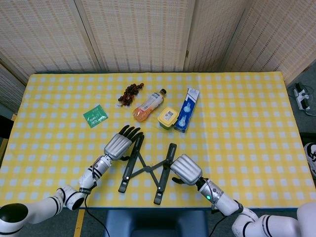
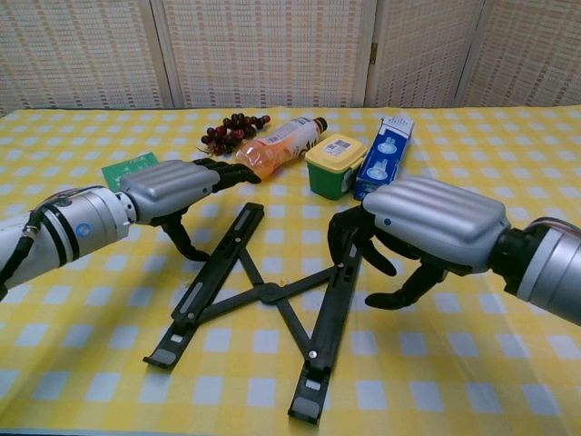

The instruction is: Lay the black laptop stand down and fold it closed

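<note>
1. Two long rails joined by crossed struts make up the black laptop stand [image 1: 146,168], which lies flat and splayed open on the yellow checked table [image 1: 247,123], nearer the robot than the yellow tub [image 1: 167,117] and the blue carton [image 1: 186,109].
2. Judging by its thin bars, it is light and rigid, likely plastic or metal, with smooth faces that could slide on the cloth; the pivots look like the only parts that give.
3. Best hold, I judge, is on the outer edge of each rail near its middle, pushing the rails toward each other so the struts scissor shut.
4. The left hand [image 1: 118,144] hovers over the top of the left rail, fingers stretched forward and apart, holding nothing.
5. The right hand [image 2: 427,227] arches over the right rail, fingers curled down at its inner edge and thumb apart; I cannot tell whether they touch the rail, and it does not grip it.
</note>
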